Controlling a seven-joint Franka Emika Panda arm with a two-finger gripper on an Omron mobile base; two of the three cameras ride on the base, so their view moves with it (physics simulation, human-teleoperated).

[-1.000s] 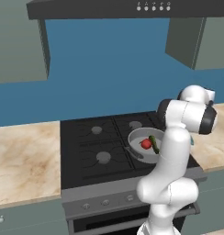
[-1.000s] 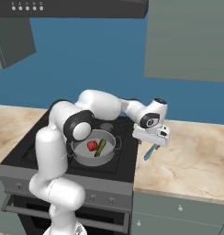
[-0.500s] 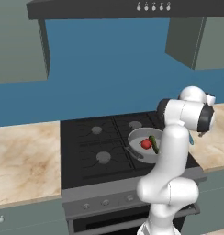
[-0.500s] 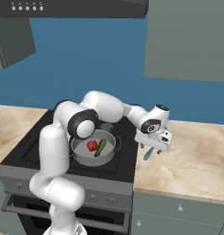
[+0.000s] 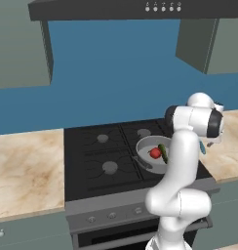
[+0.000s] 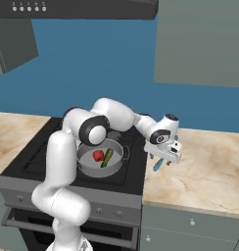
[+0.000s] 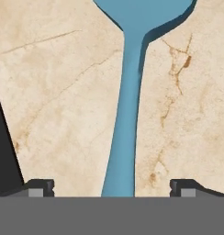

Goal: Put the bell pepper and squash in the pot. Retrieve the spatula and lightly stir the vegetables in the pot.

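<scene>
The grey pot (image 6: 85, 165) stands on the stove's front right burner. Inside it lie the red bell pepper (image 6: 98, 156) and the dark green squash (image 6: 107, 158), side by side; from the left they show as bell pepper (image 5: 155, 153) and squash (image 5: 163, 150) in the pot (image 5: 142, 146). The teal spatula (image 6: 157, 164) lies flat on the marble counter just right of the stove. My gripper (image 6: 163, 156) hangs low over it, open. In the hand view the gripper (image 7: 111, 188) straddles the spatula's handle (image 7: 125, 137), with one fingertip (image 7: 38, 187) on each side and clear of it.
The black stove (image 6: 38, 156) takes up the middle, and its dark edge (image 7: 3, 151) shows left of the spatula. The marble counter (image 6: 209, 171) runs right of the stove, and more counter (image 5: 23, 171) lies to its left. Wall cabinets and a range hood hang overhead.
The hand has sunk a little closer to the spatula on the counter. The jaws stayed open, and the vegetables in the pot have not moved.
</scene>
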